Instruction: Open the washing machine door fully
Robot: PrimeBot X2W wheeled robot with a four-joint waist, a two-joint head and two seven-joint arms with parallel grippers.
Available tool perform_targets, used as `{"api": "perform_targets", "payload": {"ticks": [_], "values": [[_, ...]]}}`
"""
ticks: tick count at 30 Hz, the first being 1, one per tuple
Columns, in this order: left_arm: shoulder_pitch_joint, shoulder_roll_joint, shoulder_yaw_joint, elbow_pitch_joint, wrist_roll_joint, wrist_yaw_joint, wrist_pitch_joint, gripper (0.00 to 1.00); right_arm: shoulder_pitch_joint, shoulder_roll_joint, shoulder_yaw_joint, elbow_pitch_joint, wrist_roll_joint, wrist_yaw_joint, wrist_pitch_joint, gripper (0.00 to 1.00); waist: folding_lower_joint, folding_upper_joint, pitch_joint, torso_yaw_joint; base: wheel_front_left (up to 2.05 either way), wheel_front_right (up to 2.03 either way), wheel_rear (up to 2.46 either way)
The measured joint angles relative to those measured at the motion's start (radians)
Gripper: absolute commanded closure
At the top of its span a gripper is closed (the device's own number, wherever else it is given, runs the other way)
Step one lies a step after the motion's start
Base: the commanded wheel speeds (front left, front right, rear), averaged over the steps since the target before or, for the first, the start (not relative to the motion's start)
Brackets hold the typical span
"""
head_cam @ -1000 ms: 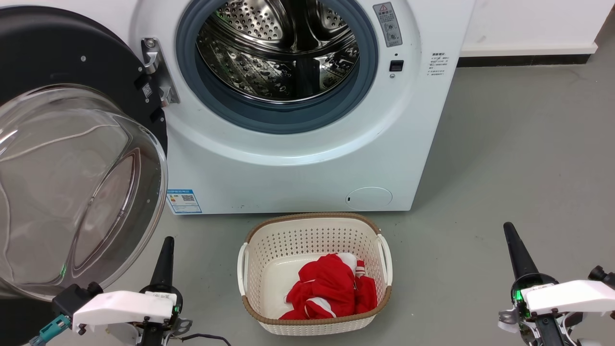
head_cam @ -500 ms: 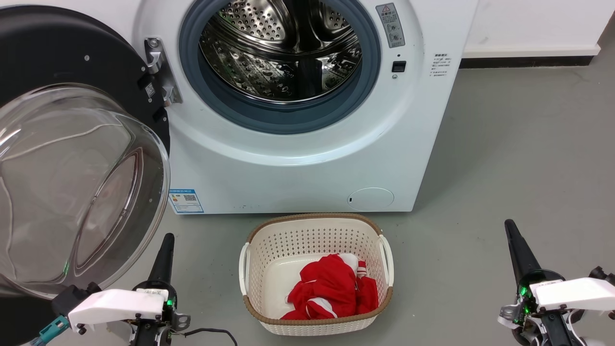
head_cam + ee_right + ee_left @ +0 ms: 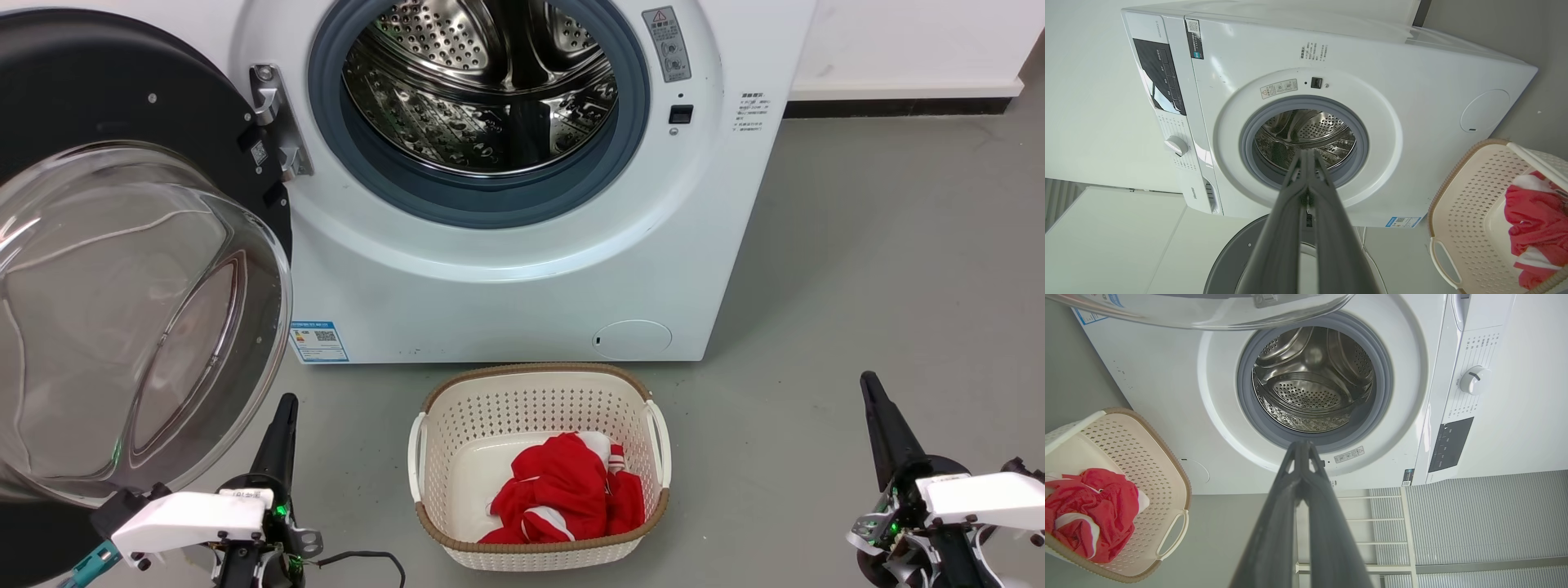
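The washing machine stands white at the back with its steel drum exposed. The washing machine door, black with a clear bulging glass bowl, is swung wide to the left on its hinge. My left gripper sits at the lower left, shut and empty, just beside the bowl's lower rim and apart from it. At the lower right my right gripper is shut on nothing, far from the machine. In the left wrist view the shut gripper points at the drum; the right gripper likewise points at the drum.
A cream perforated basket holding a red and white cloth stands on the grey floor in front of the machine, between my arms. A white wall with a dark skirting runs behind on the right.
The head view has shifted slightly. My right gripper has hardly moved from its place; nor has the left. The door stands as before.
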Motion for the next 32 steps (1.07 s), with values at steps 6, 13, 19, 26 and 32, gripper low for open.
{"api": "perform_targets", "payload": {"ticks": [6, 13, 19, 26, 32], "values": [[-0.002, 0.0, 0.003, 0.003, -0.038, -0.002, 0.009, 1.0, -0.004, 0.0, -0.003, 0.003, 0.036, 0.0, 0.009, 1.0, 0.0, 0.0, -0.001, 0.002, 0.0, 0.0, 0.0], [-0.01, -0.001, 0.006, 0.006, -0.095, -0.005, 0.023, 1.0, -0.013, 0.001, -0.009, 0.009, 0.092, 0.0, 0.022, 1.0, -0.0001, 0.0, -0.001, 0.004, 0.0, 0.0, 0.0], [-0.012, -0.001, 0.009, 0.009, -0.137, -0.009, 0.033, 1.0, -0.015, 0.001, -0.013, 0.014, 0.133, 0.0, 0.031, 1.0, 0.0, 0.0, -0.002, 0.007, 0.0, 0.0, 0.0], [-0.012, -0.001, 0.009, 0.009, -0.14, -0.009, 0.034, 1.0, -0.016, 0.002, -0.015, 0.015, 0.135, 0.0, 0.032, 1.0, 0.0, 0.0, -0.002, 0.007, 0.0, 0.0, 0.0], [-0.012, -0.001, 0.009, 0.009, -0.14, -0.009, 0.034, 1.0, -0.016, 0.003, -0.016, 0.015, 0.135, 0.0, 0.035, 1.0, 0.0, 0.0, -0.002, 0.007, 0.0, 0.0, 0.0]]}}
